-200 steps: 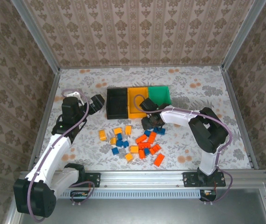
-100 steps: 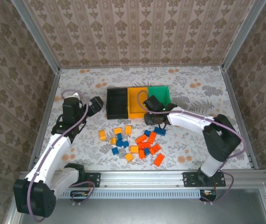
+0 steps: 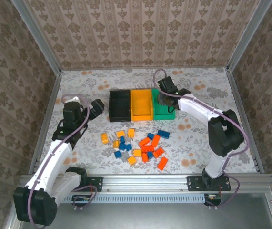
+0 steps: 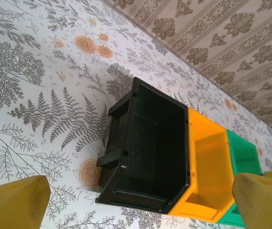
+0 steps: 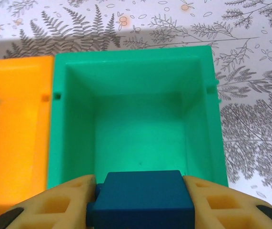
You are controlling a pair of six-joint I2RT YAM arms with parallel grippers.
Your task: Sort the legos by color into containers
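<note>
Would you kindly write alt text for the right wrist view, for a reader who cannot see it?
The right gripper holds a blue lego between its yellow fingers, just before the open green bin. The yellow-orange bin adjoins it on the left, on a fern-patterned table.

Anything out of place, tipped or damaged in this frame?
Nothing stands out. The black bin, yellow-orange bin and green bin stand upright in a row, undamaged and empty as far as visible. The right gripper holds a blue brick above the green bin; the other bricks lie loose on the table.
</note>
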